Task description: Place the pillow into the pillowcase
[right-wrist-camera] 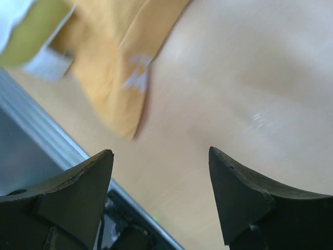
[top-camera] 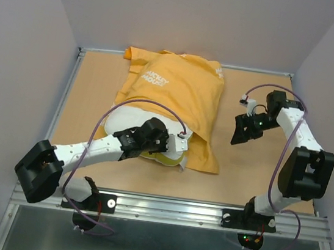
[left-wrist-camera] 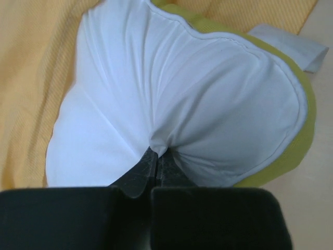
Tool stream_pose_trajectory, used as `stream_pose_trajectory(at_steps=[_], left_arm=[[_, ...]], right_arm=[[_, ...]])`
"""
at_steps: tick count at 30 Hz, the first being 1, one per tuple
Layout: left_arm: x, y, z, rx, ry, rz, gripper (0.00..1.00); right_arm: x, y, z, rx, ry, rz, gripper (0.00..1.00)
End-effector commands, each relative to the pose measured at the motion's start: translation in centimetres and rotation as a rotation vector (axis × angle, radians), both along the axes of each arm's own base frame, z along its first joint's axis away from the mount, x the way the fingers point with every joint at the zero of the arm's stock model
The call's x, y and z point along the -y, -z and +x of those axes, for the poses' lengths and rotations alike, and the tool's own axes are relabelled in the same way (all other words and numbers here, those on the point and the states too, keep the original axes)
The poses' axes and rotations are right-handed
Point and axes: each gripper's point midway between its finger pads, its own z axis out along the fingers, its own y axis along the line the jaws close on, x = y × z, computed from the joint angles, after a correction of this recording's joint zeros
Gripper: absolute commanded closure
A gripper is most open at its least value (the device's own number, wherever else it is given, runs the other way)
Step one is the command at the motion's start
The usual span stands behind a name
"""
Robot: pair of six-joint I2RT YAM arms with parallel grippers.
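Most of the pillow (top-camera: 115, 123) is lying hidden inside the pillowcase (top-camera: 178, 89) on the table (top-camera: 253, 173), only its near end showing. The left jaws are pinching that end; the right jaws are hovering spread

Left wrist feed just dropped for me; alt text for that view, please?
The left gripper, jaws shut, pinches a fold of the white pillow. The orange pillowcase shows left and above it, the table at right.

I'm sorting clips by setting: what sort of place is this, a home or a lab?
Probably a robot test cell, not a home: plain walls box in a wooden tabletop, and the left arm and right arm are bolted to a metal rail at its near edge.
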Motion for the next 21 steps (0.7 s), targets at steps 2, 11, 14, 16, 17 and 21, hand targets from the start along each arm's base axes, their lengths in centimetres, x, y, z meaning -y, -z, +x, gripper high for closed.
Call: stream_pose_trajectory(at_steps=[2, 11, 14, 16, 17, 21], left_arm=[[-2.8, 1.3, -4.2, -0.073, 0.210, 0.122, 1.00], [-6.7, 2.2, -6.3, -0.115, 0.216, 0.188, 1.00], [-6.4, 2.1, -6.1, -0.133, 0.185, 0.170, 1.00], [-6.0, 2.0, -5.9, -0.143, 0.171, 0.154, 1.00], [-6.0, 2.2, -5.8, -0.156, 0.161, 0.151, 1.00], [-5.6, 2.1, -5.5, -0.152, 0.150, 0.131, 1.00]], right_arm=[[1.1, -0.3, 12.2, 0.131, 0.307, -0.013, 0.22], [-1.5, 3.7, 22.3, 0.025, 0.490, 0.198, 0.30], [-3.7, 5.2, 22.0, -0.016, 0.478, 0.273, 0.29], [-4.7, 5.5, 21.7, -0.047, 0.487, 0.343, 0.25], [-5.0, 6.2, 21.7, -0.058, 0.498, 0.367, 0.23], [-6.1, 7.2, 21.5, -0.099, 0.496, 0.459, 0.17]])
